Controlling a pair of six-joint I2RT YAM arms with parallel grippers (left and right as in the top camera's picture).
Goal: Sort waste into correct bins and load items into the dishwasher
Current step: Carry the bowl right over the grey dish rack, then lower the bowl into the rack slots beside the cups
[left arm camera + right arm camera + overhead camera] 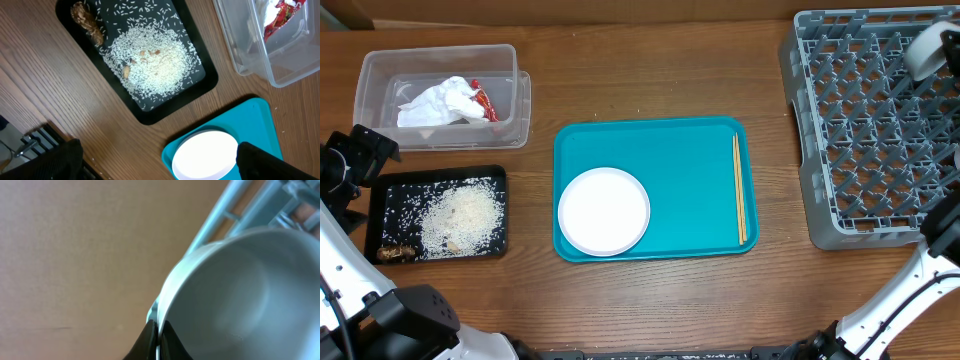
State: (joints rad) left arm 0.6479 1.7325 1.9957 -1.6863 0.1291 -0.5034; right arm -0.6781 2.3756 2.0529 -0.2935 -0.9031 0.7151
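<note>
While rice [470, 215] in blk tray [388, 195], napkin [438, 103] (tub [380, 85])

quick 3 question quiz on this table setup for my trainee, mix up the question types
1. True or false: the thin wooden chopsticks lie in the large grey plastic dish rack.
2. What is in the clear rectangular plastic tub? A) metal forks B) a crumpled white napkin and a red wrapper C) a glass bottle
3. Fill in: the ____ gripper's jaws pinch the rim of the small white cup.

Key: 1 false, they lie on the flat teal tray. 2 B. 3 right gripper.
</note>
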